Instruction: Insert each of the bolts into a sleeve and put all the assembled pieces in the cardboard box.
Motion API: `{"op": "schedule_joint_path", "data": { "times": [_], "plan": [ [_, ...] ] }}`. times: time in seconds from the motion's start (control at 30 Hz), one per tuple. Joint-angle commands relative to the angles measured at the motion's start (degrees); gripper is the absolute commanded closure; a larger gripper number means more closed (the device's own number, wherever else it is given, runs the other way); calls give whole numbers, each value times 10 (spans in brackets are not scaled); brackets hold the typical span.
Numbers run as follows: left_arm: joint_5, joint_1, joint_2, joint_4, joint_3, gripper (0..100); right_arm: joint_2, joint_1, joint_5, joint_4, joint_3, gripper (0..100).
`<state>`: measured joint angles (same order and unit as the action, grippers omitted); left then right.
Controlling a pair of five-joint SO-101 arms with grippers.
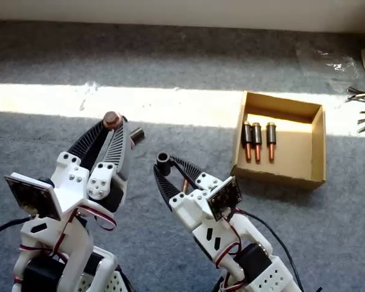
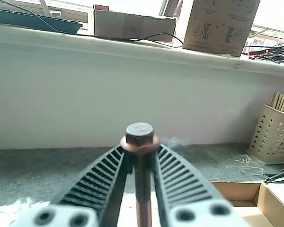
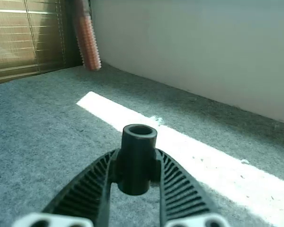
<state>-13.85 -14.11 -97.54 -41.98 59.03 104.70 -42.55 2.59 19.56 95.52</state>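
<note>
With my left fingers (image 1: 92, 140) clenched on a bolt (image 1: 112, 119) centre-left, my right fingers (image 1: 184, 165) grasping a sleeve (image 1: 163, 159) mid-frame and three assembled pieces (image 1: 257, 141) in the cardboard box (image 1: 280, 103), I judge insertion is next: align bolt tip with bore.
</note>
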Motion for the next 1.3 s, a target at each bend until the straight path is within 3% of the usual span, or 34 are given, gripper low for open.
{"op": "schedule_joint_path", "data": {
  "times": [0.0, 0.13, 0.27, 0.53, 0.73, 1.27],
  "plan": [
    [-10, -30, -1, 18, -4, 922, 5, 0, -1, 7, 65, 995],
    [-9, -61, 0, 18, -4, 926, 5, -3, -1, 5, 65, 995],
    [-7, -68, 0, 18, -4, 996, 5, -3, -1, 5, 65, 995],
    [13, -70, 0, 47, 29, 993, 5, -4, 0, 5, 65, 995],
    [16, -103, 0, 99, 73, 993, 6, -5, 55, 3, 65, 995],
    [16, -126, 0, 98, 87, 993, 6, -5, 59, 3, 65, 995]
  ]
}}
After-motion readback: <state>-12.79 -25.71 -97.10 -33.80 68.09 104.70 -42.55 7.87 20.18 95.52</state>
